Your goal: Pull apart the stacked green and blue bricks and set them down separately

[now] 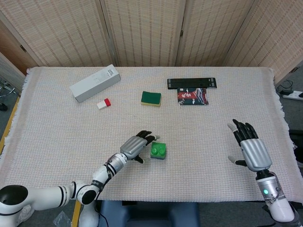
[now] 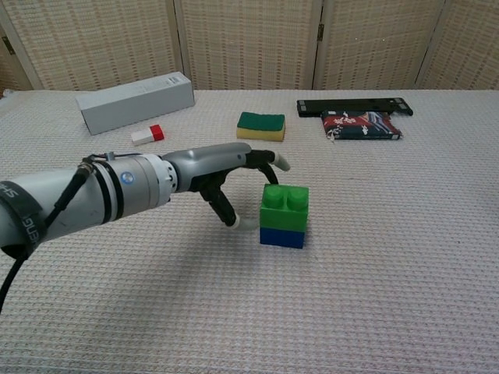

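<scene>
A green brick (image 2: 284,206) sits stacked on a blue brick (image 2: 281,237) near the table's front middle; from the head view the stack (image 1: 158,151) shows mostly its green top. My left hand (image 2: 234,165) (image 1: 137,146) is right beside the stack on its left, fingers spread above and beside the green brick, thumb low near the blue one, holding nothing. Whether a fingertip touches the brick I cannot tell. My right hand (image 1: 249,144) hovers open far to the right, out of the chest view.
Further back lie a green-and-yellow sponge (image 2: 261,125), a white box (image 2: 136,102), a small red-and-white eraser (image 2: 147,134), a black bar (image 2: 354,105) and a dark printed packet (image 2: 362,125). A folding screen stands behind the table.
</scene>
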`<state>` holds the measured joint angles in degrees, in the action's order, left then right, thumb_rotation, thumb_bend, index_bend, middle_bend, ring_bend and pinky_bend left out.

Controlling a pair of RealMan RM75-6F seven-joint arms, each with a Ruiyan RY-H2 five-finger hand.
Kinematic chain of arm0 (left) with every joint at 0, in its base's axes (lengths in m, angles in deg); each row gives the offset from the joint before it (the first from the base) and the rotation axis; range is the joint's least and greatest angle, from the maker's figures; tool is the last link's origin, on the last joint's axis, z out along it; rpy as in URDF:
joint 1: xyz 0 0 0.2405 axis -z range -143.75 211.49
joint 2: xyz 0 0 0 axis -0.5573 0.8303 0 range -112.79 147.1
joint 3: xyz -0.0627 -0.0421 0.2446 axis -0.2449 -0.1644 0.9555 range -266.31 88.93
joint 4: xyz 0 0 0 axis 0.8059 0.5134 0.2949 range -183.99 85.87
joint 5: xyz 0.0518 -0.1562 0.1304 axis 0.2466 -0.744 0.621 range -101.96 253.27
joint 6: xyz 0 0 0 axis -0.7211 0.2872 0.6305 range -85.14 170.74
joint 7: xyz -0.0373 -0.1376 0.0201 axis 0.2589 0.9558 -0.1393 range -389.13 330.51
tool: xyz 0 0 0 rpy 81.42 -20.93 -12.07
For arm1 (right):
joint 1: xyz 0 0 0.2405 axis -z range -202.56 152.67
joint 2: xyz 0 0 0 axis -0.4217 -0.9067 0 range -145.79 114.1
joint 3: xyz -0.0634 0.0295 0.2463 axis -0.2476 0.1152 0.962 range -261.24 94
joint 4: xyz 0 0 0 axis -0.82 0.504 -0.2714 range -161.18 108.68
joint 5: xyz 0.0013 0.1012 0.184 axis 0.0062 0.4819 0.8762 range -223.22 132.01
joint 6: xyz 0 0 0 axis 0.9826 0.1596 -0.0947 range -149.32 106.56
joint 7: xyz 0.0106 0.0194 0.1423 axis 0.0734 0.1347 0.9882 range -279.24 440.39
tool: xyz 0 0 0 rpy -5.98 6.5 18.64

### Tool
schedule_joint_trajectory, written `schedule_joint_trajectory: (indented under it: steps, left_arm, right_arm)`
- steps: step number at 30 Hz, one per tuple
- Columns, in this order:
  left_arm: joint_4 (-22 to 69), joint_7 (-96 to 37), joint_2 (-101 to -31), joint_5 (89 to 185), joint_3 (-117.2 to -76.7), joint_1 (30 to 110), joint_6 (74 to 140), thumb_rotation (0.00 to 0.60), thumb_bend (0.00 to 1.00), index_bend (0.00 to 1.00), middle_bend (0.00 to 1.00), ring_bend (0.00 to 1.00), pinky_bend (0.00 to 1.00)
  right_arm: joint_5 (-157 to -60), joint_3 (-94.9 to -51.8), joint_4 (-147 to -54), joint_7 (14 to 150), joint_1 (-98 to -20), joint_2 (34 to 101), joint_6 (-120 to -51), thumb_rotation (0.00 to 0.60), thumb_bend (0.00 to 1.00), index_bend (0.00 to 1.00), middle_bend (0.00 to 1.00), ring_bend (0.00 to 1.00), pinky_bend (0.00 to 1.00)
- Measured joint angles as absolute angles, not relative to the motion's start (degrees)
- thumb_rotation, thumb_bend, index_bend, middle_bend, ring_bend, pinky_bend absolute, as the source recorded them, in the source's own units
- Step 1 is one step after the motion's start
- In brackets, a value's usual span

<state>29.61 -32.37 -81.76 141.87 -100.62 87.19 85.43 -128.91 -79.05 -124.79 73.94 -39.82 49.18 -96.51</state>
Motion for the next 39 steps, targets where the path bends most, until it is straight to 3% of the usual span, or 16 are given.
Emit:
schedule_joint_trajectory:
  steps: [23,31,39]
  left_arm:
    - [24.36,-25.21,-85.19,146.99,-100.59,87.05,87.76,0.6,0.33,0.25,0.42,0.1,0.0]
    - [22.67,-20.3,-86.59,148.73,-100.66,85.95,90.05,0.6,0.34,0.41,0.59,0.21,0.0]
    - [20.33,-13.32,-88.38,150.91,-100.45,84.23,92.62,0.6,0.34,0.51,0.69,0.28,0.0]
  right_arm:
    - [-128.66,-79.05,-124.73,73.94,-40.06,49.03,-95.81,0.6,0.2,0.0,0.0,0.03,0.0]
    - [-128.43,-79.01,-124.6,73.82,-40.23,49.14,-95.46,0.6,0.2,0.0,0.0,0.03,0.0]
    - [-128.36,-79.08,-124.68,73.59,-40.38,49.24,-95.15,0.6,0.2,0.0,0.0,0.03,0.0]
